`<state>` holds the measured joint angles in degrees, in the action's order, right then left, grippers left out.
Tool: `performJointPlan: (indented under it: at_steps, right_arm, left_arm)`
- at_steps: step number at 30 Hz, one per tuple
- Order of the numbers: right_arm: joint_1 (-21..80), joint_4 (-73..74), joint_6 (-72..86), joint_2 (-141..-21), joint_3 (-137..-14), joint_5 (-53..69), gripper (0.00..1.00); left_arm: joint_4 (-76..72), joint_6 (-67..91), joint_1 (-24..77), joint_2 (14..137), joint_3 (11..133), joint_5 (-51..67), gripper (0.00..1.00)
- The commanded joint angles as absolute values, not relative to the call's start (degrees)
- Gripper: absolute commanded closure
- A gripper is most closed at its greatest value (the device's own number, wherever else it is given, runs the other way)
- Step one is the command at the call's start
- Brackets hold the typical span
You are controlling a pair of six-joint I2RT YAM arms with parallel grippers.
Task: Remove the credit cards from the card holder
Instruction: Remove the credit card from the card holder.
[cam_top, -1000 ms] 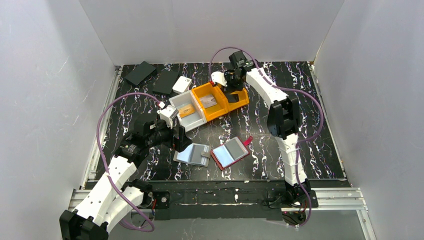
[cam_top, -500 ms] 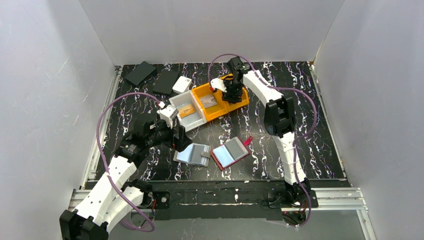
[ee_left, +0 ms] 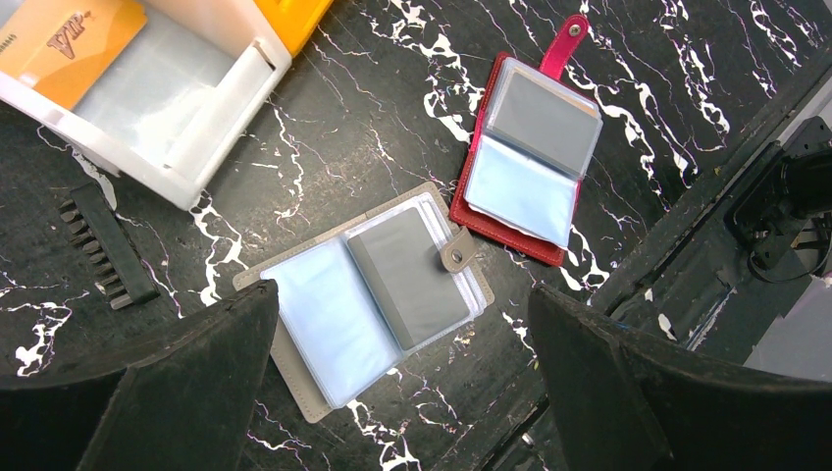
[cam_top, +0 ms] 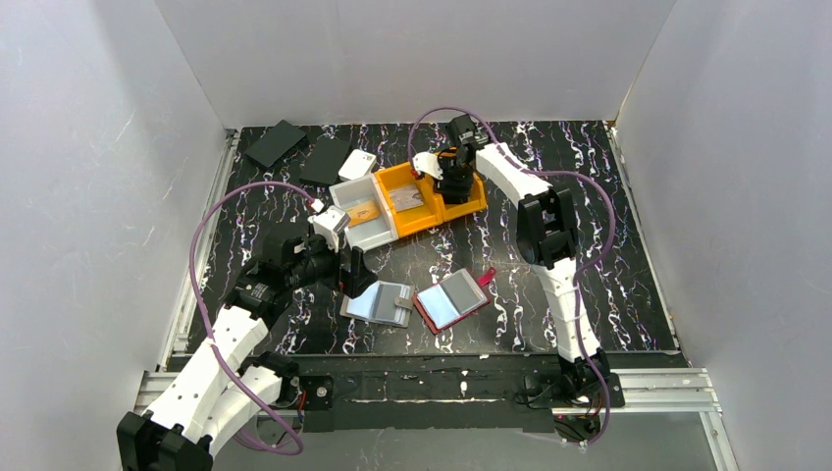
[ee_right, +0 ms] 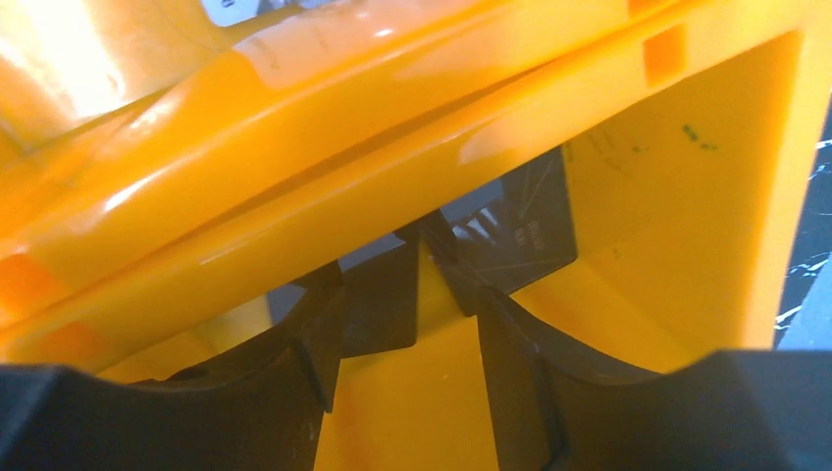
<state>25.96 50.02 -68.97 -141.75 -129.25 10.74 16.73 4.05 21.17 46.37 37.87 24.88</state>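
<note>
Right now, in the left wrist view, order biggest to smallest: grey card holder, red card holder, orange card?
Grey card holder
Red card holder
Orange card, partly cut off at the edge

Orange bin (ee_right: 294, 147) walls hem the right tool (ee_right: 417, 294); the left tool (ee_left: 402, 294) hangs free above.

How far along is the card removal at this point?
Done: an orange VIP card lies in the white bin, and a dark card sits in the orange bin just past the open right gripper. In hand: nothing; the left gripper hangs open above the grey holder. Left: both it and the red holder show a grey card in a sleeve.
</note>
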Motion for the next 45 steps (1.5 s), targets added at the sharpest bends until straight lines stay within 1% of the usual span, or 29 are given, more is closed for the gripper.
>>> performJointPlan:
  at_steps: [1, 4, 5, 8, 10, 13, 17, 20, 23, 26, 29, 31, 34, 35, 39, 41, 45]
  right_arm:
    - [26.1, 38.9, -64.9, -139.1, -125.8, 7.1, 0.45]
    - [26.1, 34.7, -62.8, -137.9, -124.6, 5.6, 0.54]
    - [26.2, 33.5, -62.1, -137.6, -124.3, 5.3, 0.56]
    - [26.1, 31.5, -60.4, -136.5, -123.6, 5.5, 0.57]
    - [26.1, 31.3, -59.0, -135.6, -123.5, 6.5, 0.56]
    - [26.1, 32.6, -57.4, -133.2, -123.8, 8.6, 0.51]
    - [26.1, 35.1, -55.5, -129.5, -123.6, 10.4, 0.47]
    - [26.1, 37.9, -52.9, -125.3, -122.6, 11.5, 0.46]
    - [25.5, 41.6, -48.0, -119.2, -120.0, 16.3, 0.45]
    - [24.4, 43.6, -42.6, -110.6, -112.7, 22.9, 0.43]
    - [22.3, 41.9, -39.1, -98.9, -100.2, 29.4, 0.36]
    - [19.5, 38.7, -37.9, -89.6, -90.2, 33.8, 0.25]
    - [13.2, 31.9, -34.7, -75.4, -75.7, 39.7, 0.05]
    - [11.5, 30.3, -33.3, -71.9, -71.6, 41.1, 0.02]
    - [6.5, 28.1, -28.9, -62.2, -59.8, 47.8, 0.02]
    - [2.4, 21.6, -23.3, -57.6, -54.7, 51.4, 0.02]
    - [-2.9, 11.7, -14.0, -52.9, -46.4, 55.9, 0.02]
  left_arm:
    - [16.9, 3.5, 21.0, 46.2, 37.4, 25.9, 0.02]
    - [16.9, 3.5, 21.0, 46.2, 37.3, 25.9, 0.02]
    - [16.9, 3.5, 21.0, 46.2, 37.4, 25.9, 0.02]
    - [17.0, 3.5, 20.9, 46.1, 37.4, 25.8, 0.02]
    - [17.0, 3.5, 21.0, 46.1, 37.4, 25.8, 0.02]
    - [17.0, 3.5, 20.9, 45.9, 37.4, 25.7, 0.02]
    - [17.0, 3.7, 20.9, 45.5, 37.4, 25.7, 0.02]
    - [16.9, 4.2, 21.0, 44.8, 37.4, 25.6, 0.02]
    - [16.4, 6.0, 20.8, 43.6, 37.3, 26.1, 0.02]
    - [15.3, 10.4, 20.6, 42.5, 37.3, 27.3, 0.02]
    - [15.6, 17.1, 20.5, 42.1, 38.2, 28.4, 0.02]
    - [15.3, 22.4, 20.4, 42.4, 38.7, 30.1, 0.02]
    - [14.4, 30.1, 20.4, 43.6, 39.5, 33.9, 0.02]
    - [13.8, 32.9, 20.3, 43.9, 39.2, 34.9, 0.02]
    - [9.9, 43.0, 20.4, 44.6, 36.6, 38.2, 0.02]
    - [9.0, 46.1, 20.9, 43.9, 35.4, 38.6, 0.02]
    - [9.7, 47.6, 25.6, 39.6, 33.7, 33.2, 0.02]
